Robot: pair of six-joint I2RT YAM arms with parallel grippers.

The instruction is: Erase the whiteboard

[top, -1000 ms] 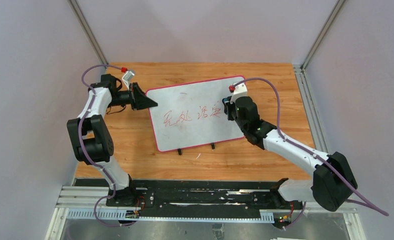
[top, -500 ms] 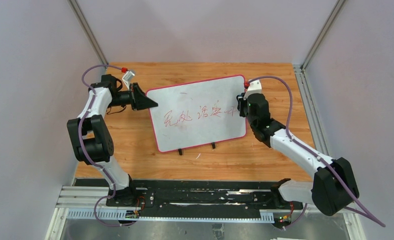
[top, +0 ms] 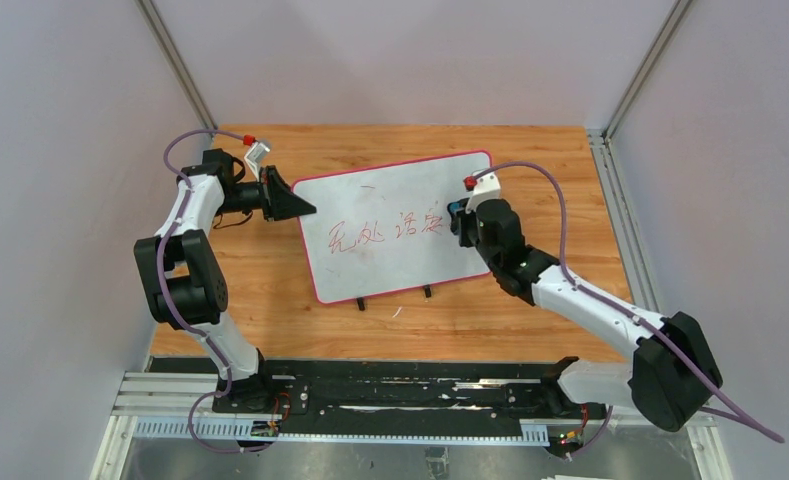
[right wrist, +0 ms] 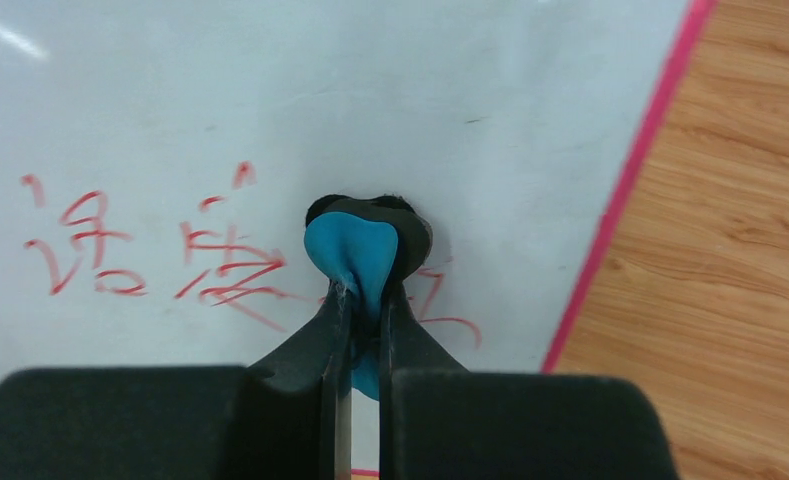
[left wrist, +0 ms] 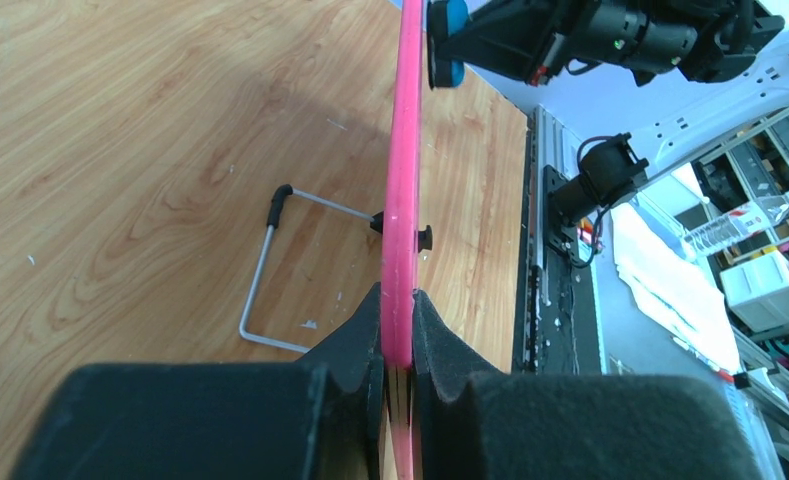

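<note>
The right gripper (right wrist: 362,300) is clenched on a small blue eraser (right wrist: 352,248), which is squeezed between the two jaws so that it bulges out in front of them. Its front appears to be pressed on the whiteboard (top: 390,185) at the 3 o'clock end of the red writing (right wrist: 225,272), probably because the wiping goes along that line. The left gripper (left wrist: 398,335) is clamped on the pink border at the 9 o'clock edge of the board, and I judge that it holds the board steady against the push of the eraser. The whiteboard is in the middle of the wooden table (top: 490,320), a little toward 12 o'clock, with its two black feet (top: 360,303) at the 6 o'clock edge and a thin wire stand (left wrist: 260,285) behind it. Most of the red characters are not wiped yet. The face of the eraser that touches the board is hidden, and also the strokes under it. In the top view the eraser is only a blue speck. The writing can be read, but I cannot tell how steeply the board leans.
</note>
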